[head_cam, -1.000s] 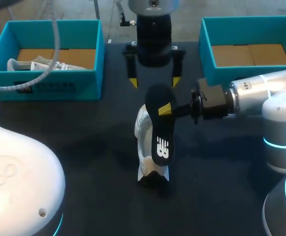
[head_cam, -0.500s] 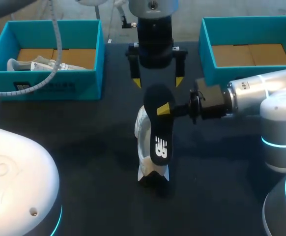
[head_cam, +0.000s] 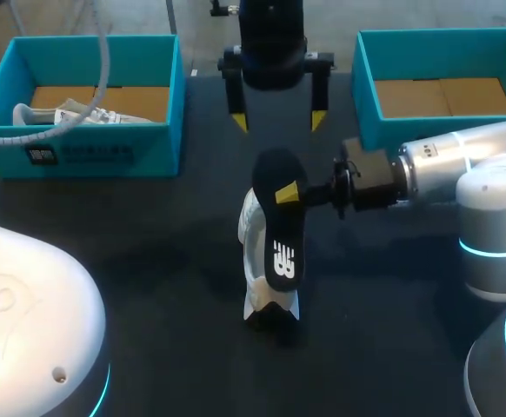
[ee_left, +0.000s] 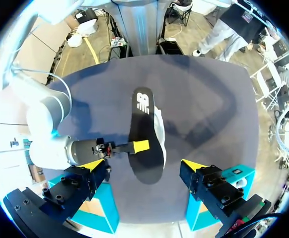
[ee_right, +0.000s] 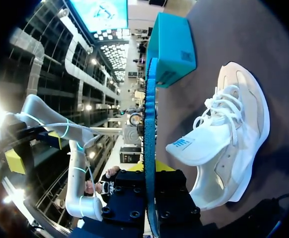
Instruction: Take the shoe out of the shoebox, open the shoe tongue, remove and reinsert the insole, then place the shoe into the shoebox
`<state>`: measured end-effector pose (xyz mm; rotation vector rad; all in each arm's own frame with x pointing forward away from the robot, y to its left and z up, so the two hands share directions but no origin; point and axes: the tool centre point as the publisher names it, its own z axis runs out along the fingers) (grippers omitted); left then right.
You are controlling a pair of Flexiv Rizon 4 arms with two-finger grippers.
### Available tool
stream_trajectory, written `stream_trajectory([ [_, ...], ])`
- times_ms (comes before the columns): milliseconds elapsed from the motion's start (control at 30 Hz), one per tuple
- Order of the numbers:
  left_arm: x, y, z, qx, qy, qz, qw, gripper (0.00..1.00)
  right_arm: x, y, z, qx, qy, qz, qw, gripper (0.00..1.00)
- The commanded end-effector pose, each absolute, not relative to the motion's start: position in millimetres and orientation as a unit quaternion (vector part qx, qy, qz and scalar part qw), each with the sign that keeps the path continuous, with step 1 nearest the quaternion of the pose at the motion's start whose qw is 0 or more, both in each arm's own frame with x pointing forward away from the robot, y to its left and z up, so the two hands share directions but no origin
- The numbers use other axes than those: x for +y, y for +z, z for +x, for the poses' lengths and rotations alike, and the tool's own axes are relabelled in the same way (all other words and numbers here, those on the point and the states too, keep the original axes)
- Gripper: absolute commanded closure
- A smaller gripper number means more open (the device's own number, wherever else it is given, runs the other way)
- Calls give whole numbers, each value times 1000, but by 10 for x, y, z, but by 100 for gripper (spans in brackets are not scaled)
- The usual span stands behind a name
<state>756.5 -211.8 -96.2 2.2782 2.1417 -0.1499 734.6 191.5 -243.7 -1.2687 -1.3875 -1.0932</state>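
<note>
The head camera sits high behind the robot and looks steeply down on the dark surface [head_cam: 149,261] from a middling distance. The left wrist camera hangs well above the surface, facing down past the left claw [ee_left: 143,164]. The right wrist camera is low and very close, sighting along the insole [ee_right: 150,114] edge-on. All three views share the insole and the shoe [ee_right: 229,144].

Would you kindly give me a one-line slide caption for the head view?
Right gripper holds the black insole over the white shoe; the open left gripper hovers beyond.
</note>
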Motion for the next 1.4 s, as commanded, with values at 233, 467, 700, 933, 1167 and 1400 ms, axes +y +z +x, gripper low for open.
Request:
stream_trajectory([
  [233, -2106, -969, 7521, 687, -60, 724, 20, 0, 1937, -2430, 7350, -565, -445, -517, 464, 100],
  [467, -1939, -909, 7423, 690, -129, 707, 87, 0, 1892, -2396, 7364, -564, -448, -518, 461, 100],
  [700, -1797, -830, 7356, 678, -185, 692, 162, 0, 1798, -2315, 7368, -568, -447, -524, 451, 100],
  [933, -1711, -733, 7266, 659, -247, 675, 220, 0, 1725, -2269, 7352, -566, -449, -531, 443, 100],
  [1167, -1617, -723, 7164, 629, -317, 667, 242, 0, 1667, -2231, 7320, -563, -454, -537, 435, 100],
  [1400, -1518, -761, 7040, 630, -340, 651, 253, 0, 1627, -2204, 7300, -562, -454, -543, 428, 100],
])
